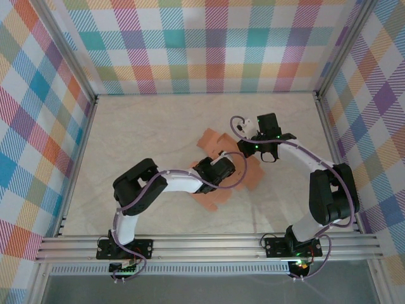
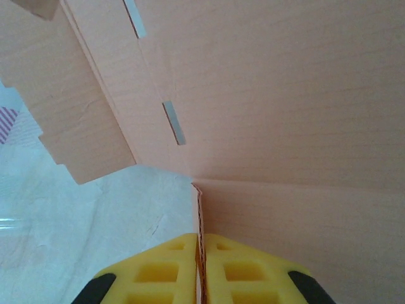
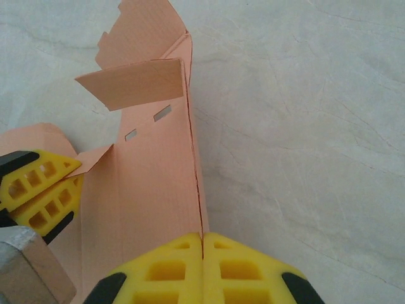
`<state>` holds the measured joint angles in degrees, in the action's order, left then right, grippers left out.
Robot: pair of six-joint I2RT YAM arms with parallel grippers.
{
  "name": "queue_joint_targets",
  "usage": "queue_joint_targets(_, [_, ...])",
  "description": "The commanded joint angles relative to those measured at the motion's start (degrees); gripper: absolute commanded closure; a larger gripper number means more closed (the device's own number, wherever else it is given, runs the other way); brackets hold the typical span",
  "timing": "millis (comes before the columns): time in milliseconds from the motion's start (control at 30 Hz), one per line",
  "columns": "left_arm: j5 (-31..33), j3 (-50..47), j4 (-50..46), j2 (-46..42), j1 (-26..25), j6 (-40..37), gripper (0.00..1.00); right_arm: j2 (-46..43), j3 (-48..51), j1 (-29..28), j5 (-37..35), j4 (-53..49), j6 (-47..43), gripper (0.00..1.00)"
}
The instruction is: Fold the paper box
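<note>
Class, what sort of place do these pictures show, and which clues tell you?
Probably a robot test booth: left arm and right arm bolted to a metal rail, checked walls round a pale table, one orange card sheet.

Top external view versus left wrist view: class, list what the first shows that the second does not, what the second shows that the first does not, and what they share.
Top external view: the left arm and right arm meeting over the paper box, its flaps spread out, with plaid walls around. Left wrist view: the left gripper close up, its yellow fingers astride a card edge, and two narrow slits beside a crease. Shared: the salmon paper box and the pale table under it.
</note>
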<state>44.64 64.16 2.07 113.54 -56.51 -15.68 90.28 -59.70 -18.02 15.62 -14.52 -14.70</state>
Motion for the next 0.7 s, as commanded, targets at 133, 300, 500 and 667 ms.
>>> queue_joint_targets(133, [-16.46,-3.51,2.17,-7.67,3.78,7.24,0.87,0.64,-0.67,-0.27,0.72,2.42,1.03,1.0])
queue_joint_targets(300, [-21.68,-5.47,3.28,-9.83,6.92,9.11,0.84,0.68,-0.5,-0.26,0.31,2.48,0.81,1.0])
queue_joint_targets(500, [-8.56,-3.6,3.69,-5.3,2.96,3.05,0.82,0.45,0.18,-0.26,-0.1,3.29,0.73,1.0])
queue_joint_targets(667, [1.89,-1.9,5.34,-1.99,0.11,-0.47,0.81,-0.06,1.41,-0.33,-1.21,5.1,0.56,1.0])
